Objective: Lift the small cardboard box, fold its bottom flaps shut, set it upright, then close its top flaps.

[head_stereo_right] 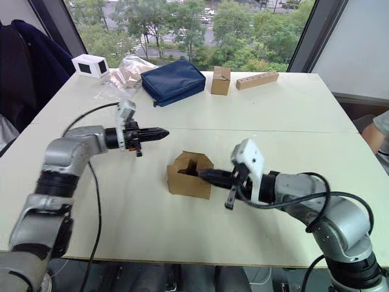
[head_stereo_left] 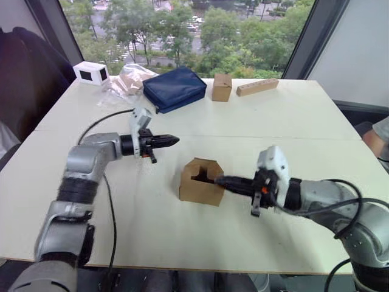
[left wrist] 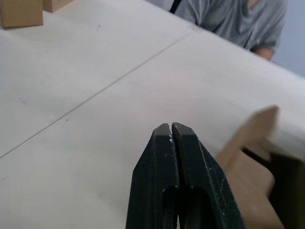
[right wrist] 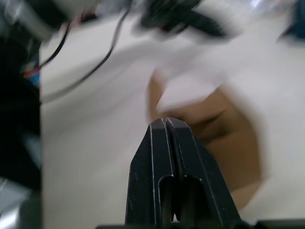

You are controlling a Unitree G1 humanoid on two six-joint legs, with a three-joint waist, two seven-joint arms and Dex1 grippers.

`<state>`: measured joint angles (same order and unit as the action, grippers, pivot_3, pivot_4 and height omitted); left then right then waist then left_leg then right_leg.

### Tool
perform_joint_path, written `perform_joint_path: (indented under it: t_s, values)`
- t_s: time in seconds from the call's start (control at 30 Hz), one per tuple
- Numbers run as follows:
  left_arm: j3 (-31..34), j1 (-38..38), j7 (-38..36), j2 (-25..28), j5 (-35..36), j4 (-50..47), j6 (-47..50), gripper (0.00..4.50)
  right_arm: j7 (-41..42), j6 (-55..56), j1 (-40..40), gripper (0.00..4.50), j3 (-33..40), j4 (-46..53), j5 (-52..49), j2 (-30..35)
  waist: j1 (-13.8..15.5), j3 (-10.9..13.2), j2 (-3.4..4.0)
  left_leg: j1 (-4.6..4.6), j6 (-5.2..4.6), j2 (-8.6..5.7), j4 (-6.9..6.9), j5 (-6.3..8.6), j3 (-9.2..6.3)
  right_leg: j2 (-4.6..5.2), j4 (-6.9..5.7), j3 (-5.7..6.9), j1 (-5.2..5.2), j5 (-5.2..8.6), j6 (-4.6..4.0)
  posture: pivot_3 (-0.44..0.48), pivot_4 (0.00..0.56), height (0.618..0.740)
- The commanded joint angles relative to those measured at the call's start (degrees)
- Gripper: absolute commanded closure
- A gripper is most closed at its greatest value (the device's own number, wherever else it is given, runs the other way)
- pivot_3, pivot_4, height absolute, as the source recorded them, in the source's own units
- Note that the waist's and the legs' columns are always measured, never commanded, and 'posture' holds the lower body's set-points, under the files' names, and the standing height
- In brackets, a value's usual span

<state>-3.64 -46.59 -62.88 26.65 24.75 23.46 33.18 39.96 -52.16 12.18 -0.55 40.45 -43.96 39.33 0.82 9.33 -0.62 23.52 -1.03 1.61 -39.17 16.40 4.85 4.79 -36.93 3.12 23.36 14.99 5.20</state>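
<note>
The small cardboard box sits in the middle of the table, its open side up and its flaps partly raised. From the right, my right gripper reaches in level with the box's upper right edge, fingers shut with nothing between them. In the right wrist view this gripper points into the brown hollow of the box. Up and to the left of the box, clear of it, my left gripper hovers over the table, shut and empty. The left wrist view has one box flap beside those fingers.
Along the far edge stand a white box with a black window, a clear plastic bag, a navy pouch, a taller brown carton and a wooden block. A person sits at the right.
</note>
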Motion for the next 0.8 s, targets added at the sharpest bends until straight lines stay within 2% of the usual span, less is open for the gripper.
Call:
perform_joint_path:
  t_s: [0.03, 0.17, 0.33, 0.6, 0.8]
  values:
    - [-3.9, -2.3, -3.3, -3.4, -3.8, 6.3, -5.7, 4.50, 0.6, 3.4, 1.1, 4.49, -4.6, -2.7, 3.3, -1.7, -0.1, 0.0, -0.02, 0.04, 0.00, -0.05, 0.00, 0.00, 0.02, 0.00, 0.01, -0.01, 0.04, 0.00, 0.00, 0.000, 0.150, 0.740]
    - [-7.0, -2.7, -7.1, -6.2, -6.0, 10.2, -7.4, 4.50, -0.2, 5.8, 3.8, 4.49, -8.1, -7.7, 7.0, -4.6, -0.5, 0.0, -0.04, 0.05, -0.02, -0.04, 0.00, 0.01, 0.04, -0.03, -0.02, -0.01, 0.11, 0.00, 0.01, 0.000, 0.150, 0.740]
    - [-8.1, -2.0, -10.3, -6.5, -6.8, 9.1, -6.6, 4.50, -1.7, 6.3, 6.5, 4.49, -8.4, -11.0, 8.4, -8.0, -0.4, 0.0, -0.06, 0.06, -0.02, 0.14, 0.00, 0.01, 0.01, -0.09, -0.05, 0.00, 0.13, 0.00, 0.00, 0.000, 0.150, 0.740]
    - [-7.2, -0.8, -10.4, -5.8, -6.9, 7.4, -5.7, 4.50, -0.7, 8.9, 6.7, 4.49, -14.6, -14.7, 15.7, -7.8, -0.2, 0.0, -0.06, 0.06, -0.02, 0.13, 0.00, 0.01, 0.01, -0.02, -0.04, -0.01, 0.12, 0.00, 0.00, 0.000, 0.150, 0.740]
    - [-6.3, 0.4, -10.2, -4.4, -6.3, 5.1, -4.4, 4.50, 0.1, 10.3, 6.3, 4.49, -15.1, -16.1, 17.8, -8.0, -0.3, 0.0, -0.06, 0.06, -0.02, 0.14, 0.00, 0.01, 0.01, -0.03, -0.04, -0.01, 0.12, 0.00, 0.00, 0.000, 0.150, 0.740]
